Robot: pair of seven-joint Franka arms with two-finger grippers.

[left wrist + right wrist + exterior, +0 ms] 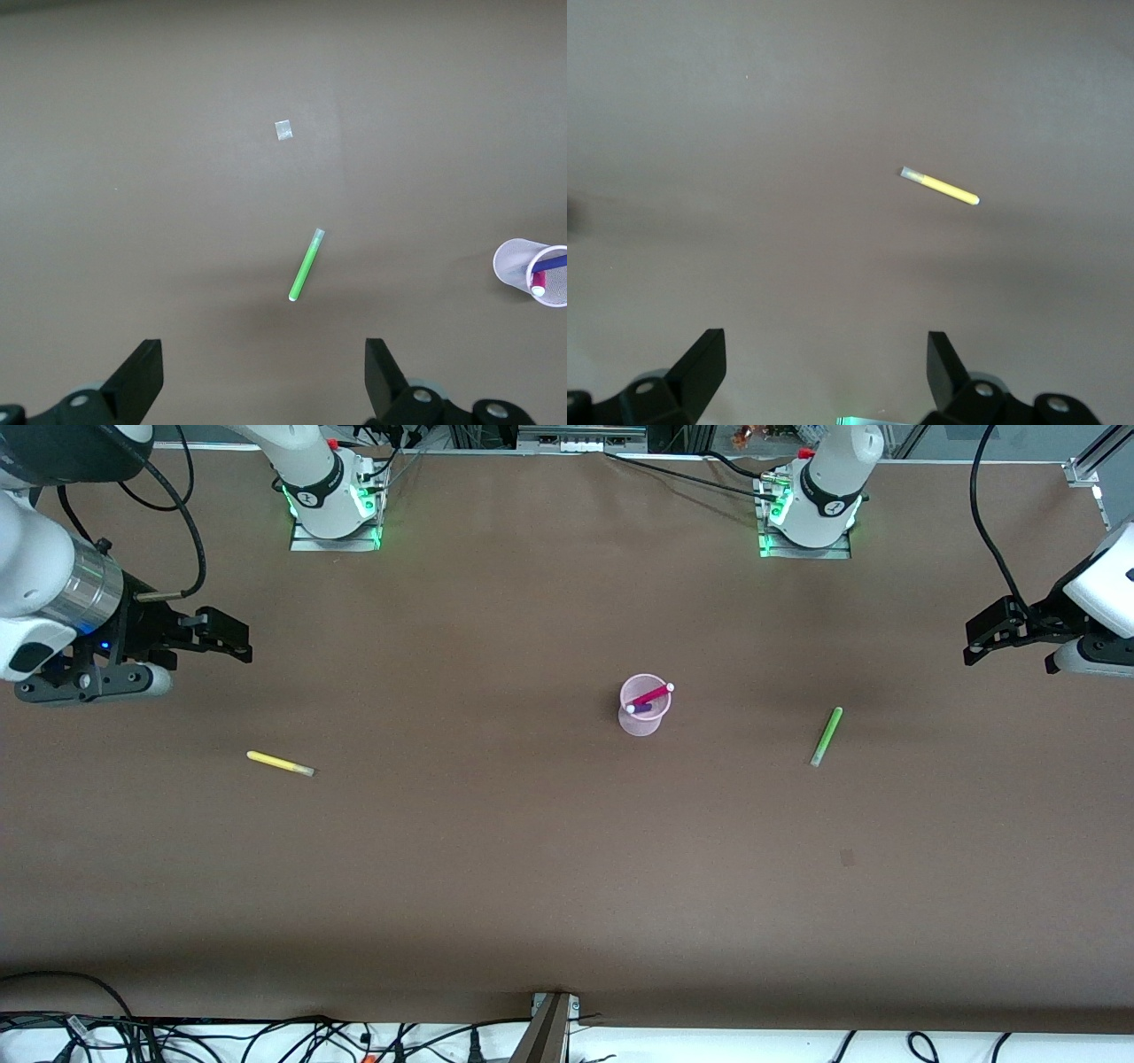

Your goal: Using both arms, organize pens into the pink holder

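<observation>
While both grippers (left (pixel 263 381), right (pixel 826 379)) hover with jaws wide, the pink holder (pixel 644 722) holds magenta (pixel 653 693) and apparently purple (pixel 641 708) pens; yellow (pixel 280 763) and green (pixel 826 736) pens lie on the tabletop (pixel 567 868).

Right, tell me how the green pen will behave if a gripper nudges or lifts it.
The green pen is a slim round stick lying flat on the bare table, so a sideways nudge would probably roll it. It looks straight and rigid, so it should lift without drooping. Being so thin, it may tilt between the fingers if gripped near one end.
</observation>
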